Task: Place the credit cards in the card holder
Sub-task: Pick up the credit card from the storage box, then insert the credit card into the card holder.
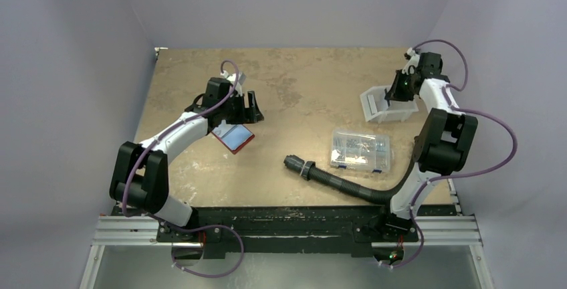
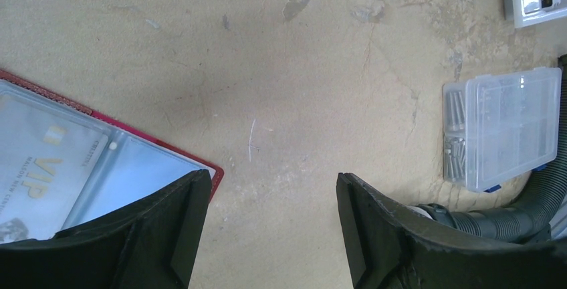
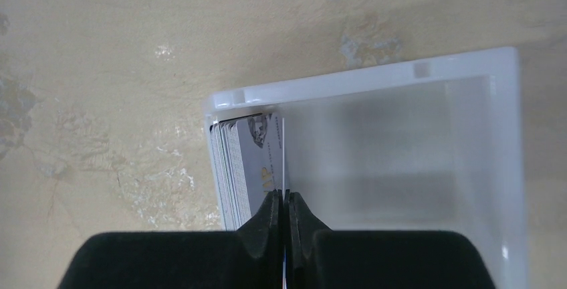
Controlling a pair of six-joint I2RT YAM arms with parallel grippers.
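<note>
The red card holder (image 1: 234,138) lies open on the table by my left gripper (image 1: 251,110). In the left wrist view the card holder (image 2: 134,138) shows clear pockets with a pale VIP card (image 2: 40,175) in one. My left gripper (image 2: 274,178) is open and empty over bare table just right of the holder's corner. My right gripper (image 3: 284,195) is shut on the edge of one credit card (image 3: 283,155), held upright in the white tray (image 3: 374,78). A stack of several credit cards (image 3: 234,168) stands on edge at the tray's left wall.
A clear compartment box (image 1: 361,148) with small metal parts sits mid-right, also in the left wrist view (image 2: 505,125). A black corrugated hose (image 1: 334,178) lies in front of it. The white tray (image 1: 388,105) stands at the far right under my right gripper (image 1: 401,89).
</note>
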